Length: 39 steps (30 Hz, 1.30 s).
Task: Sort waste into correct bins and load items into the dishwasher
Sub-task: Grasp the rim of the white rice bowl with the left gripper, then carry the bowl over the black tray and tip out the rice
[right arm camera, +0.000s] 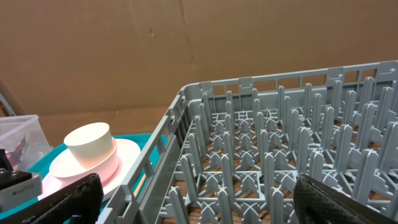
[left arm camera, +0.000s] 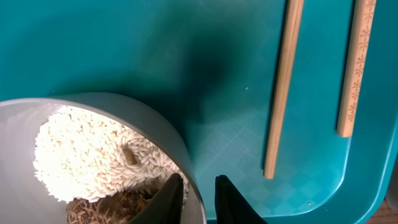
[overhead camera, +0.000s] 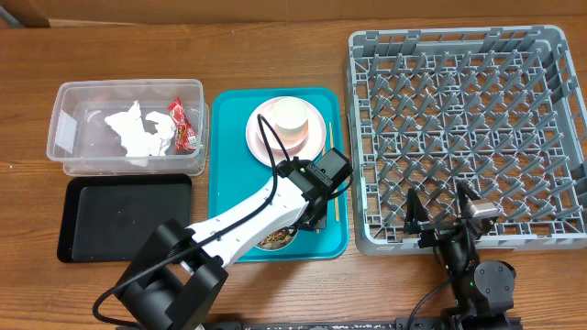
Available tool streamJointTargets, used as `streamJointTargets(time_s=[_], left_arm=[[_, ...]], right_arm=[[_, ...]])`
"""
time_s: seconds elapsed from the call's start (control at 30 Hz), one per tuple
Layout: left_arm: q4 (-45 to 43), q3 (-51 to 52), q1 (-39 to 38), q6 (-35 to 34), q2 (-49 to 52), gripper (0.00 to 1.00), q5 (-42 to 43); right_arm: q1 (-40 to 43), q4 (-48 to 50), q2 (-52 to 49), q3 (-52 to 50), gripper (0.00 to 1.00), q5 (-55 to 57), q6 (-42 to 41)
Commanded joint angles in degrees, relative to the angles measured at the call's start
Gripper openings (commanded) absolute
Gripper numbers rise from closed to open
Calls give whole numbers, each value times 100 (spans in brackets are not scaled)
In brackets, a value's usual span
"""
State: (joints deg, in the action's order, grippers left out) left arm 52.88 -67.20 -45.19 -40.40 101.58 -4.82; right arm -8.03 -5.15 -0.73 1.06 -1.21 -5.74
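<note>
Two chopsticks (left arm camera: 283,87), one grey bowl (left arm camera: 155,124); left hand (left arm camera: 194,200) straddles its rim, grip unclear; right hand (overhead camera: 440,195) spread.

Tabletop (overhead camera: 275,46): brown wood grain. Serving tray (overhead camera: 227,160): teal, faint diamond texture. Dish rack (overhead camera: 463,137): grey. Tub (overhead camera: 92,117): clear. Napkins (overhead camera: 138,133): white. Wrapper (overhead camera: 183,124): red. Flat tray (overhead camera: 71,220): black. Plate (overhead camera: 261,137): pale pink. Cup (overhead camera: 286,115): cream-white. Bowl (left arm camera: 158,127): grey. Rice (left arm camera: 87,152): white over brown. Chopsticks (left arm camera: 283,87): pale wood, one with tiny stamped motifs.
</note>
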Motion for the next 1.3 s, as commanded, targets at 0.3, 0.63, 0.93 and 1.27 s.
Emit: streamJointTargets(time_s=[0.3, 0.63, 0.93, 1.27], left_arm=[[-203, 234, -17, -101, -61, 16, -114], [-96, 177, -9, -70, -72, 4, -90], [1202, -839, 448, 348, -505, 4, -55], [1611, -942, 1746, 999, -2063, 4, 944]], right_arm=[[-37, 33, 44, -59, 100, 31, 37], [-37, 33, 44, -59, 100, 31, 37], [-37, 33, 44, -59, 100, 31, 37], [-37, 33, 44, -59, 100, 31, 37]])
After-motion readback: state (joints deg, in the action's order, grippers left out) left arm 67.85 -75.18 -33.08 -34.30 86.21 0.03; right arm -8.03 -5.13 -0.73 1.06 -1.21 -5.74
